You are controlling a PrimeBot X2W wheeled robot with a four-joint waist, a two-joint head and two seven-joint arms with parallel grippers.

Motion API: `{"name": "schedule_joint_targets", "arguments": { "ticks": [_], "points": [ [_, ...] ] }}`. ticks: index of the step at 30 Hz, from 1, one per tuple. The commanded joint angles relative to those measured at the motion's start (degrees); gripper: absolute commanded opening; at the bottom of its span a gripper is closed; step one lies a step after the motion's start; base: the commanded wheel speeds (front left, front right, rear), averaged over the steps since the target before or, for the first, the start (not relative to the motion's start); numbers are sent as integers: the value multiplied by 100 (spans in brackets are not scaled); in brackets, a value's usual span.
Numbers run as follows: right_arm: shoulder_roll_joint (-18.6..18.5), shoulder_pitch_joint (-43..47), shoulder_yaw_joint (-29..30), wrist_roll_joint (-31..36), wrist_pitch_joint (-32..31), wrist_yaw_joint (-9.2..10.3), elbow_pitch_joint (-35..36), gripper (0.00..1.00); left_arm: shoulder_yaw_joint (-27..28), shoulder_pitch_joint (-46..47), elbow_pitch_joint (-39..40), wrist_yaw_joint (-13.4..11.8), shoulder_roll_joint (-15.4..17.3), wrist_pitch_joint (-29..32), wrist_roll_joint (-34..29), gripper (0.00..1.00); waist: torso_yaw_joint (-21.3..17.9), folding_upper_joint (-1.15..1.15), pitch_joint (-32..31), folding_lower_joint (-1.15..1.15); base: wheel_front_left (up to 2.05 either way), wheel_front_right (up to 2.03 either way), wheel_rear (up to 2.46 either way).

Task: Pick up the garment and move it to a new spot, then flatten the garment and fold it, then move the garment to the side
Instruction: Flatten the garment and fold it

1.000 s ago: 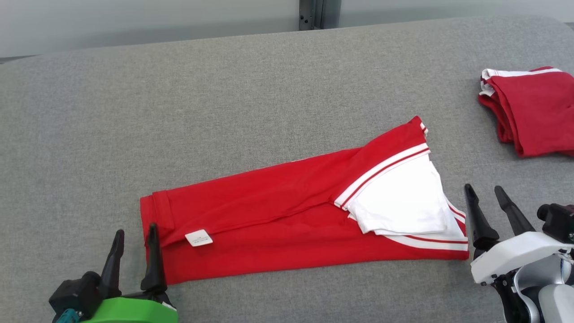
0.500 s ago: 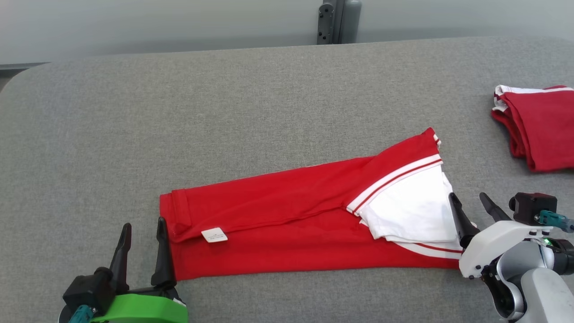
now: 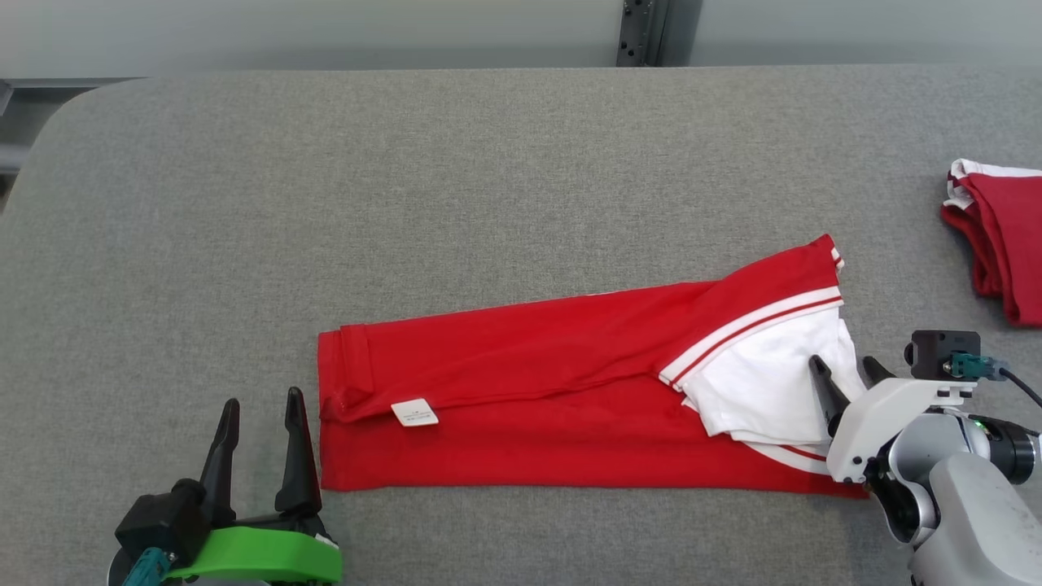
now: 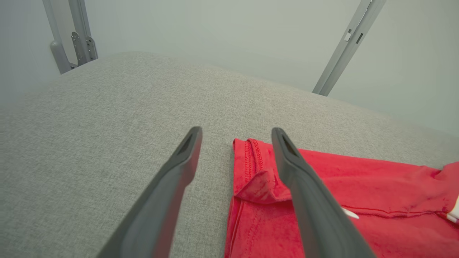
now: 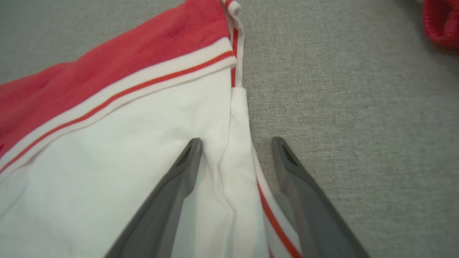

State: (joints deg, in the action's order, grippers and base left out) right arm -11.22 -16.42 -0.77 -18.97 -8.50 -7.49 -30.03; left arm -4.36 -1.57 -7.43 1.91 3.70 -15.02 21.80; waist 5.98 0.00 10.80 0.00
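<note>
Both pincers stood wide apart and held nothing. The left pincer (image 3: 263,396) hung just off the hemmed end of the garment (image 3: 529,391). In the left wrist view one of its fingers crossed in front of the red edge, but whether it touched the cloth could not be told. Its arm was cut off by the bottom of the head view, leaving a green mount (image 3: 260,557) and the two dark fingers.

The right pincer (image 3: 842,361) was at the garment's other end, its fingers straddling the outer edge of the white panel (image 3: 757,391). Its pale wrist housing hid the garment's near corner there, and contact with the fabric was unclear.

The garment lay folded into a long red band on the grey padded table (image 3: 407,203). A small white label (image 3: 414,413) sat on it near the hemmed end, its print too small to read. Well beyond the garment's white end lay a second red garment (image 3: 1005,236), folded and cut off by the picture's edge.
</note>
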Motion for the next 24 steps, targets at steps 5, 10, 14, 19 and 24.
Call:
{"name": "schedule_joint_targets", "arguments": {
  "ticks": [5, 10, 14, 19, 24],
  "points": [
    [-1, -63, -535, -240, -152, -4, -305, 50, 119, 99, -16, 50, -37, -17, -63, 100, 18, 0, 11, 0, 0, 0, 0],
    [-90, -202, -852, -382, -96, -3, -365, 0, 184, 98, -17, 71, -55, -17, -97, 100, -76, 0, -7, 0, 0, 0, 0],
    [-254, -439, -820, -404, 109, 6, -336, 0, 242, 86, 5, 81, -62, -17, -135, 100, -221, 0, -34, 0, 0, 0, 0],
    [-496, -561, -688, -506, 183, 6, -111, 0, 322, 37, 41, 86, -65, -17, -211, 100, -455, 0, -78, 0, 0, 0, 0],
    [-792, -357, -340, -507, 107, 5, 321, 0, 364, 44, 55, 101, -68, -17, -278, 100, -676, 0, -101, 0, 0, 0, 0]
  ]
}}
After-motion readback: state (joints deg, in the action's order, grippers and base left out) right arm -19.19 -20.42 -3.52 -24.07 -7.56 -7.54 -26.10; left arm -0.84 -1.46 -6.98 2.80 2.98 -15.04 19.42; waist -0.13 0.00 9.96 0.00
